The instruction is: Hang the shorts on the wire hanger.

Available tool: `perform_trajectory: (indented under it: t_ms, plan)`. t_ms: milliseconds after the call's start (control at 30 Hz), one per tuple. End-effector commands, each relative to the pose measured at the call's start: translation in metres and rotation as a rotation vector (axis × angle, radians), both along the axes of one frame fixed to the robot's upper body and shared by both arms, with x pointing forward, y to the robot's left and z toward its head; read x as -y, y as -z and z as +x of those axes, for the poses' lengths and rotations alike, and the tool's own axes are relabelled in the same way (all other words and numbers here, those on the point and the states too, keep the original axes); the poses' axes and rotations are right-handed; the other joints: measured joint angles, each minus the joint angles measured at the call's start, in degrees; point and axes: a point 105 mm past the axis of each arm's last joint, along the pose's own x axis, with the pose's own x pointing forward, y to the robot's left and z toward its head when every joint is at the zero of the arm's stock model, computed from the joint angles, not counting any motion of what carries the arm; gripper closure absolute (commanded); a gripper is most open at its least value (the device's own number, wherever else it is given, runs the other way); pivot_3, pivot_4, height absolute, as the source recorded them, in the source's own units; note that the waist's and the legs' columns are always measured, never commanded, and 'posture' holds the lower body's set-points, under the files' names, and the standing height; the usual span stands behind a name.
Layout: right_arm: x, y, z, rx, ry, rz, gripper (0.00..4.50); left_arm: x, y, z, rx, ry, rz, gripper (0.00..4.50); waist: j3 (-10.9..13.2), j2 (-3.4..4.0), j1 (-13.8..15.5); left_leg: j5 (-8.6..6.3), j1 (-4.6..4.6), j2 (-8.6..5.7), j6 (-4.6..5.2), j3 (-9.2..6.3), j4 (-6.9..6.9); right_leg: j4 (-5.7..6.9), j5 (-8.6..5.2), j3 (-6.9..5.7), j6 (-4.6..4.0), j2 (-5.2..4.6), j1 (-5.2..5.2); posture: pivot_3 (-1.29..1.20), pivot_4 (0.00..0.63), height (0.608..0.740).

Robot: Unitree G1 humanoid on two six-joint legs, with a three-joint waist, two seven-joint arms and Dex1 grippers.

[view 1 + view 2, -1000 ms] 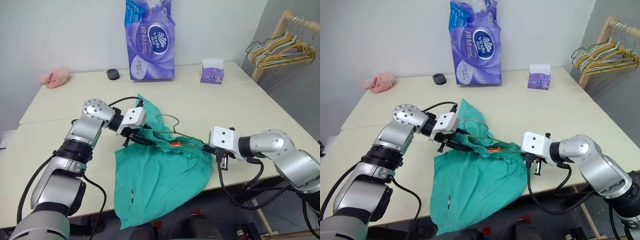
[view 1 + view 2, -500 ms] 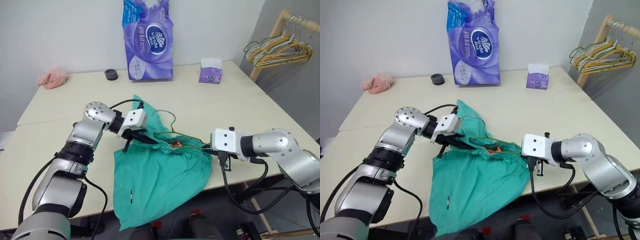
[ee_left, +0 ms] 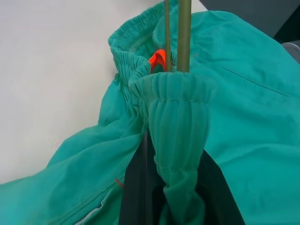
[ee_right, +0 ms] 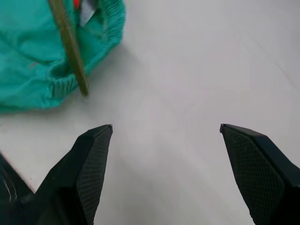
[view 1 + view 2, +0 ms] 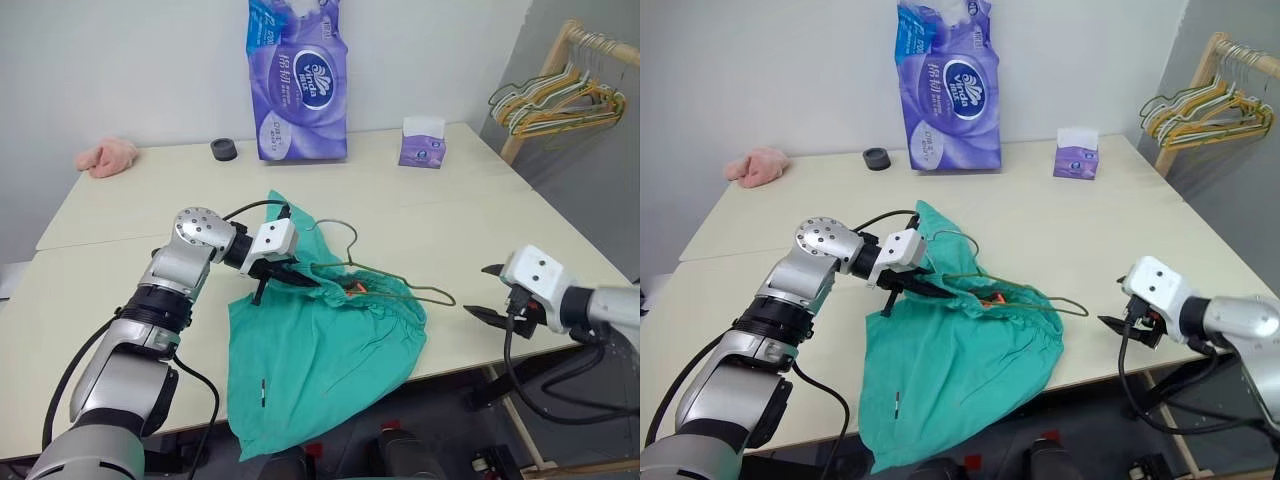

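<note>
l gripper (image 5: 300, 279) pinched on waistband of shorts (image 5: 320, 350), draped limp over front table (image 5: 90, 300) edge w/ wire hanger (image 5: 400, 285) threaded in, r gripper (image 5: 487, 291) spread, empty; fabric soft, light, prob slips, so grip thick elastic

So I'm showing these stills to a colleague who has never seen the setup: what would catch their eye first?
Probably the teal shorts, spilling over the table's near edge, with the wire hanger threaded through the gathered waistband. The left hand pinches that waistband, while the right hand hangs open off to the side, clear of the fabric. Behind, a tall purple tissue pack stands at the far edge.
</note>
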Motion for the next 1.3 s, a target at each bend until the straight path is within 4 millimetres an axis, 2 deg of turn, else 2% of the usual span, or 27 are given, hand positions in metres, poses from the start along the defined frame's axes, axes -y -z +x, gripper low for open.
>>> perform_trajectory:
  t_ms: [33,133,200,267,433,600,700,900,1033,1167,1300]
  plan:
    - [-0.027,0.008,-0.022,-0.033,0.021,0.205,0.53,-0.001,-0.019,0.007,0.074,-0.018,-0.027,4.50,0.0,0.01,0.0,0.00,0.00,0.01,0.00,-0.02,-0.01,0.01,0.00,-0.02,0.00,0.00,0.00,-0.17,0.052,0.740]
    - [-0.040,0.024,-0.024,-0.082,0.089,0.303,0.53,-0.002,-0.019,0.008,0.076,-0.020,-0.026,4.50,-0.1,0.00,-0.1,0.00,0.01,-0.02,0.00,0.02,0.03,0.04,0.00,0.04,0.01,-0.02,0.00,-0.17,0.053,0.740]
    - [-0.045,0.030,-0.020,-0.098,0.133,0.345,0.53,-0.001,-0.020,0.009,0.078,-0.021,-0.026,4.50,-0.3,-0.41,-0.1,0.00,0.01,0.00,0.00,-0.03,0.04,0.01,0.02,-0.02,0.03,0.00,0.00,-0.17,0.052,0.740]
    - [-0.045,0.035,-0.015,-0.107,0.175,0.367,0.53,-0.001,-0.021,0.009,0.079,-0.021,-0.026,4.50,-0.3,-0.38,0.1,-0.01,0.01,0.06,-0.02,-0.10,0.00,-0.01,-0.01,-0.08,-0.02,0.06,0.00,-0.16,0.052,0.740]
    - [-0.063,0.058,-0.012,-0.238,0.192,0.443,0.53,-0.001,-0.022,0.010,0.085,-0.025,-0.027,4.50,-0.3,-0.35,0.1,-0.01,0.01,0.02,-0.02,-0.08,-0.01,0.02,-0.03,-0.04,-0.05,0.03,-0.01,-0.16,0.049,0.740]
    - [-0.070,0.060,-0.009,-0.265,0.181,0.467,0.53,-0.002,-0.023,0.010,0.088,-0.029,-0.028,4.50,-0.3,-0.34,0.0,-0.01,0.02,0.01,-0.02,-0.07,-0.01,0.02,-0.03,-0.04,-0.05,0.03,-0.01,-0.15,0.048,0.740]
    - [-0.073,0.058,-0.007,-0.267,0.180,0.477,1.07,-0.002,-0.023,0.010,0.088,-0.030,-0.028,4.50,-0.3,-0.34,0.0,-0.01,0.02,0.01,-0.02,-0.08,-0.01,0.03,-0.03,-0.05,-0.04,0.04,-0.01,-0.15,0.047,0.740]
    - [-0.079,0.059,-0.007,-0.267,0.155,0.460,3.05,-0.004,-0.023,0.010,0.091,-0.038,-0.028,4.50,-0.3,-0.34,0.0,-0.01,0.02,0.01,-0.02,-0.08,-0.01,0.03,-0.03,-0.04,-0.04,0.04,-0.01,-0.15,0.046,0.740]
    - [-0.077,0.059,-0.006,-0.253,0.152,0.418,4.37,-0.007,-0.024,0.010,0.095,-0.042,-0.026,4.50,-0.3,-0.33,0.0,-0.01,0.02,0.01,-0.02,-0.07,-0.01,0.03,-0.03,-0.04,-0.04,0.04,-0.01,-0.15,0.043,0.740]
    - [-0.063,0.057,-0.003,-0.232,0.181,0.392,4.44,-0.011,-0.025,0.007,0.085,-0.037,-0.014,4.50,-0.3,-0.33,0.0,-0.01,0.02,0.01,-0.02,-0.08,-0.01,0.03,-0.03,-0.05,-0.04,0.04,-0.01,-0.15,0.043,0.740]
    - [-0.041,0.049,0.001,-0.213,0.225,0.385,4.44,-0.021,-0.024,-0.004,0.026,-0.004,0.024,4.50,-0.3,-0.33,-0.1,-0.01,0.02,0.01,-0.02,-0.06,-0.01,0.03,-0.03,-0.04,-0.04,0.04,-0.01,-0.15,0.041,0.740]
